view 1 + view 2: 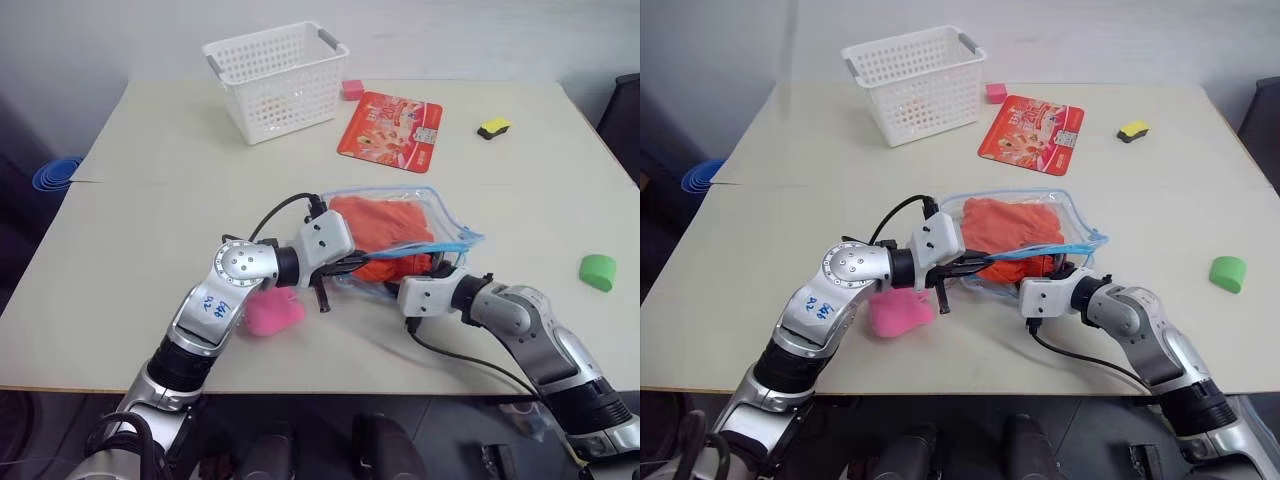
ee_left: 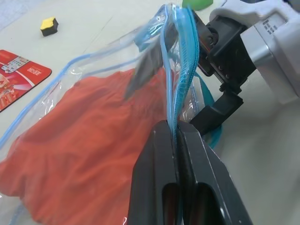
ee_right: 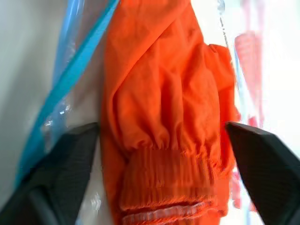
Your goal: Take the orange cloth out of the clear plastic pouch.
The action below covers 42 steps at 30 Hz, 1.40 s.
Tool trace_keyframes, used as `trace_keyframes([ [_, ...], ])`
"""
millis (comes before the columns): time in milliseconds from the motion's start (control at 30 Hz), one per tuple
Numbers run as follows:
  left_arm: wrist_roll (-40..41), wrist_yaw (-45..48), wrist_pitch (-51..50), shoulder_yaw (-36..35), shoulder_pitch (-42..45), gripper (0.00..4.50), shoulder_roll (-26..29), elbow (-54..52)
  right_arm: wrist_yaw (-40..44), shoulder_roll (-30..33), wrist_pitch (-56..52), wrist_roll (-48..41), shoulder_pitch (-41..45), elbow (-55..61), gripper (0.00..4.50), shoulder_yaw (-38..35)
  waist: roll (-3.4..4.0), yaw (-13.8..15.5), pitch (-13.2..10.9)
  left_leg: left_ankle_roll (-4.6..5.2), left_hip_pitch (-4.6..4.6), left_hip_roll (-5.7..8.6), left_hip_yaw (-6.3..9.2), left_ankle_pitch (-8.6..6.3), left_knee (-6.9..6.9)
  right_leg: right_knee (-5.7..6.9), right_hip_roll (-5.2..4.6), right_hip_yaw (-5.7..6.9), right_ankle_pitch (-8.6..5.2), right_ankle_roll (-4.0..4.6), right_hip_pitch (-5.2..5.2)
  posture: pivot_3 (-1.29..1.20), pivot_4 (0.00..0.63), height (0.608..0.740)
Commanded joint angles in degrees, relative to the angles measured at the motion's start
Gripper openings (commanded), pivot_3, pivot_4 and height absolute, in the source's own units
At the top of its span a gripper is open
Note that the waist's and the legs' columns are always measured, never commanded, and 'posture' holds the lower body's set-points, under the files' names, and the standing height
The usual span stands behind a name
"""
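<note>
Left gripper [image 2: 177,136] clamped on blue zipper edge of clear plastic pouch [image 1: 440,215]; right gripper [image 3: 161,154] jaws wide, straddling wrinkled orange cloth [image 3: 164,93], nothing held.

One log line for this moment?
left gripper shut on clear plastic pouch edge | right gripper open, straddling orange cloth hem | cloth inside pouch

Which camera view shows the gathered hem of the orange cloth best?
The right wrist view: the orange cloth shows its gathered hem up close, between the open right hand fingers. The left wrist view shows the cloth through the clear plastic pouch; the eye views show it without hem detail.
</note>
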<state>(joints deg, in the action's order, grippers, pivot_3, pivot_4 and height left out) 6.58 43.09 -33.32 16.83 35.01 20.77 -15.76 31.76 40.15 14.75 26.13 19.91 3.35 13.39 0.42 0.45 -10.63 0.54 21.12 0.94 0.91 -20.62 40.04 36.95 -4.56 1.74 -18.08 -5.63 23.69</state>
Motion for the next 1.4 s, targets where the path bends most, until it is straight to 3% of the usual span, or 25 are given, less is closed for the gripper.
trace_keyframes([
  [33, 1.29, -0.33, -0.04, -0.48, 0.7, 0.0, -0.62, -2.9, -2.32, -1.9, 1.12, 2.91, 1.35, -2.05, 4.4, 1.79, 0.0, -0.34, 0.0, -0.01, 0.0, 0.0, 0.0, 0.01, 0.0, 0.0, 0.0, 0.0, 0.0, 0.0, 0.0, 0.0, 0.15, 0.74],
  [133, 1.64, -0.32, -0.35, -0.62, 0.57, 0.0, -0.85, -2.9, -5.09, -4.27, 0.89, 4.91, 3.87, -5.81, 4.4, 2.72, 0.0, -0.67, 0.0, -0.02, -0.03, -0.01, -0.02, 0.01, 0.0, 0.04, 0.0, -0.03, 0.0, 0.0, 0.0, 0.0, 0.15, 0.74],
  [200, 1.75, -0.42, -0.52, -0.72, 0.52, 0.0, -0.94, -2.84, -5.6, -5.43, 1.12, 5.49, 4.89, -8.27, 3.99, 3.65, 0.0, -0.72, 0.01, -0.05, -0.05, -0.02, -0.02, 0.03, 0.0, 0.06, 0.0, -0.05, 0.0, 0.0, 0.0, 0.0, 0.15, 0.74],
  [433, 3.84, -2.88, -3.46, -3.21, 1.02, 0.0, -3.16, -2.25, -3.13, -4.51, 2.97, 4.74, 3.98, -9.0, 1.7, 4.7, 0.0, -0.61, 0.01, -0.05, -0.04, -0.01, -0.01, 0.03, 0.0, 0.07, -0.01, -0.07, 0.0, 0.0, 0.0, 0.0, 0.15, 0.74],
  [467, 4.32, -3.95, -4.34, -4.06, 1.59, 0.0, -4.19, -1.74, -2.8, -4.18, 3.45, 4.78, 3.68, -8.74, 1.53, 4.85, 0.0, -0.56, 0.01, -0.05, -0.04, -0.01, -0.01, 0.03, 0.0, 0.07, -0.01, -0.07, 0.0, 0.0, 0.0, 0.0, 0.15, 0.74],
  [600, 4.34, -6.16, -5.95, -4.52, 3.07, 0.0, -6.11, -0.76, -1.27, -2.54, 5.77, 5.17, 2.36, -7.04, 0.07, 5.55, -0.01, -0.49, 0.01, -0.05, -0.03, 0.02, 0.0, 0.03, 0.01, 0.06, -0.02, -0.06, 0.0, 0.0, 0.0, 0.0, 0.15, 0.74],
  [833, -5.13, -7.19, 1.21, 3.4, 1.99, 0.0, -0.83, 4.69, -0.01, 4.41, 10.01, 5.03, -1.39, 2.46, 0.03, 1.7, -0.01, -0.43, 0.02, -0.05, -0.03, 0.02, 0.01, 0.03, -0.02, 0.05, -0.01, -0.05, 0.0, 0.0, 0.01, 0.0, 0.15, 0.74],
  [1067, -9.87, -10.96, 5.3, 2.97, 1.46, 0.0, 0.59, 12.31, 3.06, 19.59, 24.24, -4.39, -15.49, 10.49, 0.03, -5.32, -0.02, -0.15, 0.01, -0.05, -0.02, 0.03, 0.0, 0.03, -0.03, -0.02, -0.01, -0.05, 0.0, -0.01, -0.01, 0.0, 0.15, 0.74],
  [1267, -10.67, -11.1, 6.48, 0.8, 1.7, 0.0, 2.3, 13.86, 0.66, 28.55, 31.73, -2.36, -25.2, 0.35, 0.03, -12.97, -0.04, -0.18, 0.01, -0.02, -0.07, 0.01, -0.15, 0.04, -0.02, -0.02, 0.0, -0.17, 0.01, -0.02, -0.02, 0.0, 0.15, 0.74],
  [1400, -9.43, -9.23, 5.57, -0.48, 1.12, 0.0, 4.31, 11.03, -3.95, 32.14, 34.37, 2.32, -24.01, -13.65, 0.03, -14.81, -0.05, -0.43, 0.01, -0.01, -0.18, -0.02, -0.29, 0.04, -0.04, -0.11, 0.01, -0.32, 0.01, -0.02, -0.02, 0.0, 0.15, 0.74],
])
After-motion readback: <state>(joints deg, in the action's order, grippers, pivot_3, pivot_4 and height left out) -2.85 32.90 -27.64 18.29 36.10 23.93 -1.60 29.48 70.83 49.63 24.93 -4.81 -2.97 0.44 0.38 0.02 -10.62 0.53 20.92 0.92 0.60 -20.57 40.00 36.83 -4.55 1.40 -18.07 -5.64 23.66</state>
